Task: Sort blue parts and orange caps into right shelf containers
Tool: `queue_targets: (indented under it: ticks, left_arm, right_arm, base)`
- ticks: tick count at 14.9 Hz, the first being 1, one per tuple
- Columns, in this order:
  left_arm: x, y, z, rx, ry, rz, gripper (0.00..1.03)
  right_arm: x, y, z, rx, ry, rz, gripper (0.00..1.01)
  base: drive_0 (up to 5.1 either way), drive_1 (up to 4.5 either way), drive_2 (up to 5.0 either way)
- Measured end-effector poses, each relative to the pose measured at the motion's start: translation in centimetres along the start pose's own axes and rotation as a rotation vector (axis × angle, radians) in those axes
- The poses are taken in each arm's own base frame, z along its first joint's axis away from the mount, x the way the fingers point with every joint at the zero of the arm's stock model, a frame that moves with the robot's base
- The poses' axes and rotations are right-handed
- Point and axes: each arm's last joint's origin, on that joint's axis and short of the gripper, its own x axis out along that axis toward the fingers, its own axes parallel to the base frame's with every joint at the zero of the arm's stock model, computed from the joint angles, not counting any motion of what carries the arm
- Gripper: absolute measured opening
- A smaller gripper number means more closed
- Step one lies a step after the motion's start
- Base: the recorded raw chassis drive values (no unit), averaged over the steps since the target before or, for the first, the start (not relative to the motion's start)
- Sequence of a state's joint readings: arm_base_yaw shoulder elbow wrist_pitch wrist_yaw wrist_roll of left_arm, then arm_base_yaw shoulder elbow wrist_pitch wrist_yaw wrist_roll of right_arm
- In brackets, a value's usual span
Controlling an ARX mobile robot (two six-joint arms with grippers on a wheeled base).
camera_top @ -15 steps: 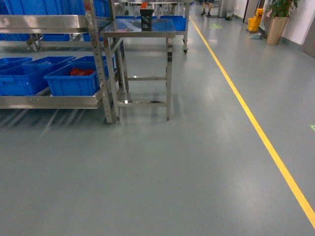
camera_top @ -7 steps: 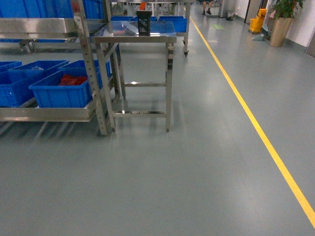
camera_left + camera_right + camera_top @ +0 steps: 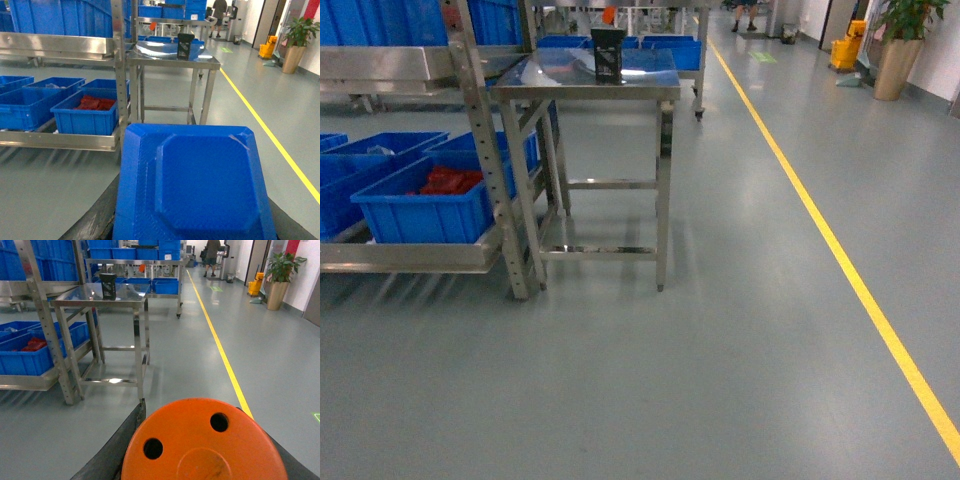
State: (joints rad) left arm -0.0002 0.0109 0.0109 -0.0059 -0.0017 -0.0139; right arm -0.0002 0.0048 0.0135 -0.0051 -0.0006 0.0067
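A wide grey factory floor (image 3: 720, 380) is seen, marked by a yellow line (image 3: 840, 260) running away down the aisle. At the left a steel shelf rack (image 3: 480, 160) is stood, and on its low shelf the blue shelf containers (image 3: 420, 205) are lined side by side, the one nearest the rack's right post already holding some red-orange pieces (image 3: 445, 180). Just beside that post a steel counter (image 3: 590, 80) is placed, with a small black basket (image 3: 608, 52) resting near the middle of its top. In the left wrist view a blue part (image 3: 200, 190), a flat octagonal moulded piece, is carried low in the frame; in the right wrist view an orange cap (image 3: 205, 445), round with two holes, is carried likewise. The jaws of both grippers are partly hidden beneath these loads, but they are closed on them. Neither gripper appears in the head view. The task is judged to be in its approach stage: both pieces are yet to be delivered, the containers being well apart from the robot.
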Motion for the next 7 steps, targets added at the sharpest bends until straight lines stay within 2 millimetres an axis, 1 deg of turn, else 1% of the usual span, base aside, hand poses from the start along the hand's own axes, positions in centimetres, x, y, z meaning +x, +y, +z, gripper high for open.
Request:
queue_targets:
  ticks: [7]
  left_arm:
    - [0.00, 0.00, 0.00, 0.000, 0.000, -0.001, 0.43]
  right_arm:
    - [0.00, 0.00, 0.03, 0.000, -0.003, 0.000, 0.44]
  base:
    - [0.1, 4.31, -4.2]
